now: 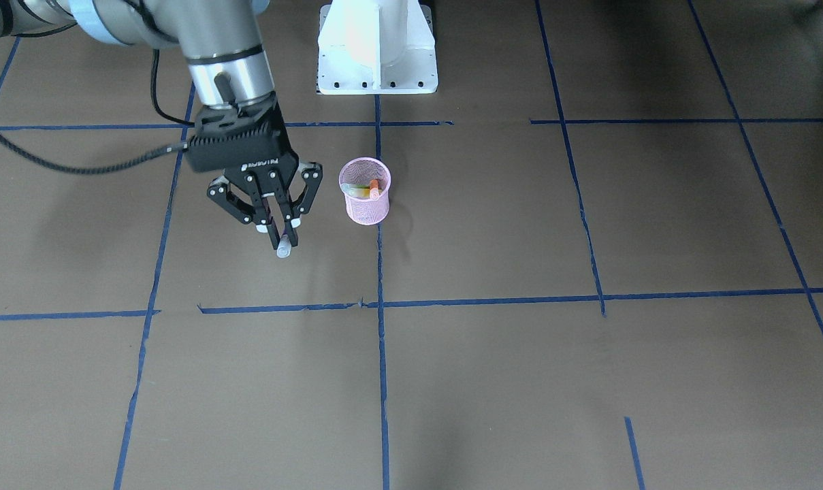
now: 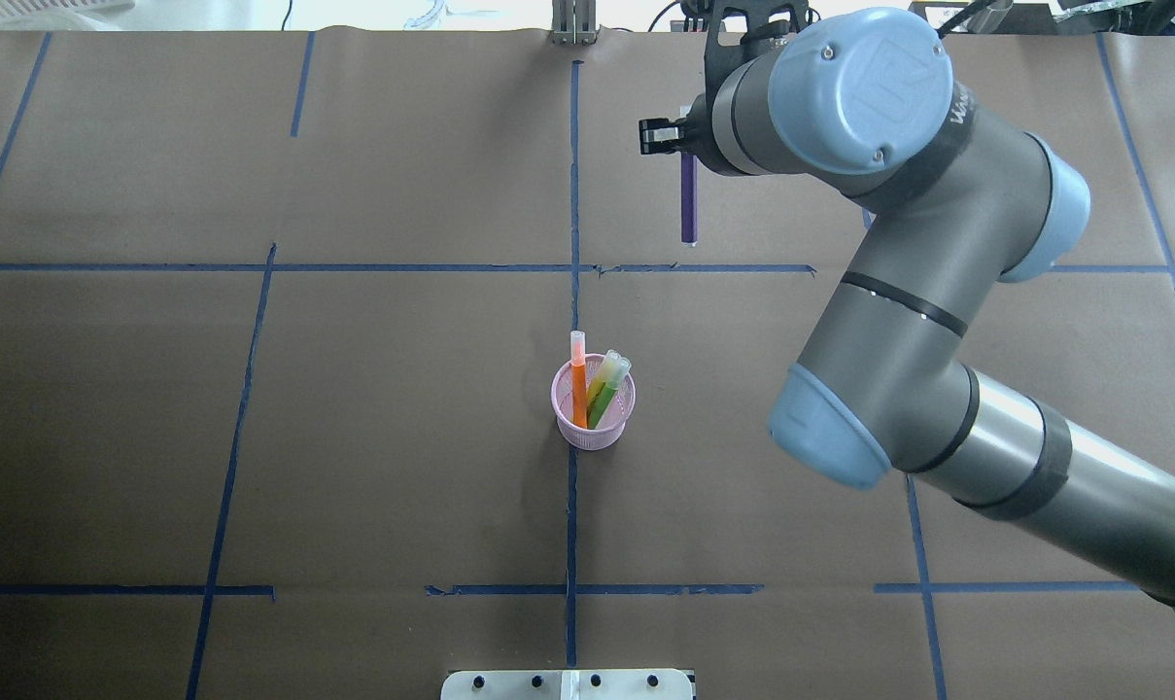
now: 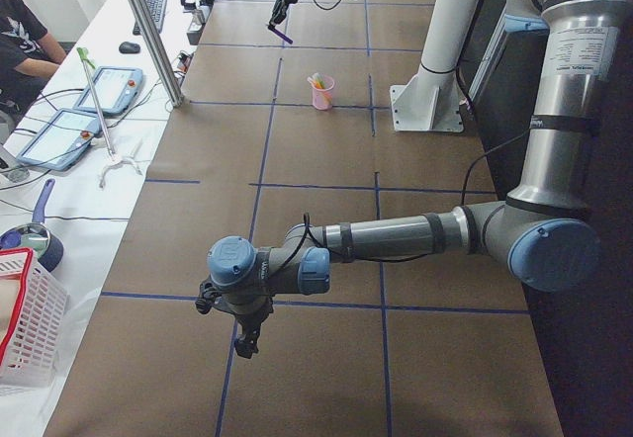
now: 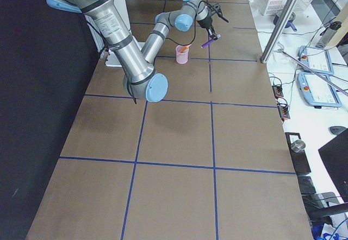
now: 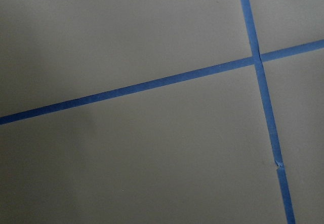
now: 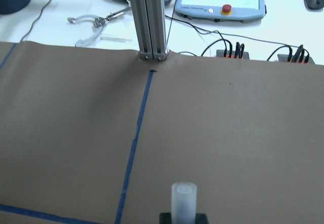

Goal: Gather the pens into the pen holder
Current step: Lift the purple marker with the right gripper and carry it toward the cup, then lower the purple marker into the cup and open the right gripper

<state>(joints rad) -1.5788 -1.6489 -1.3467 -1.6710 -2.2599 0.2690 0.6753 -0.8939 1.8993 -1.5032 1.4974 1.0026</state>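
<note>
Though its white lettering blurs unreadably, the right gripper point(image 1: 284, 239) clamps the purple pen point(image 2: 688, 199) over the tabletop point(image 2: 354, 437), well apart from the pen holder point(image 2: 592, 437); the left gripper point(image 3: 247, 343) is too small to judge.

On the tabletop point(image 2: 354, 437) the pen holder point(image 2: 594, 430) stands with pens point(image 2: 579, 394) in it, while another pen point(image 2: 688, 199) hangs beyond and right of it in the fingers point(image 1: 273, 231) of the right gripper point(image 1: 283, 238).

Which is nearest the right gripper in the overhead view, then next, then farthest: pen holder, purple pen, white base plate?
1. Purple pen, held in the right gripper, far side.
2. Pen holder, mid-table.
3. White base plate, bottom edge.
</note>
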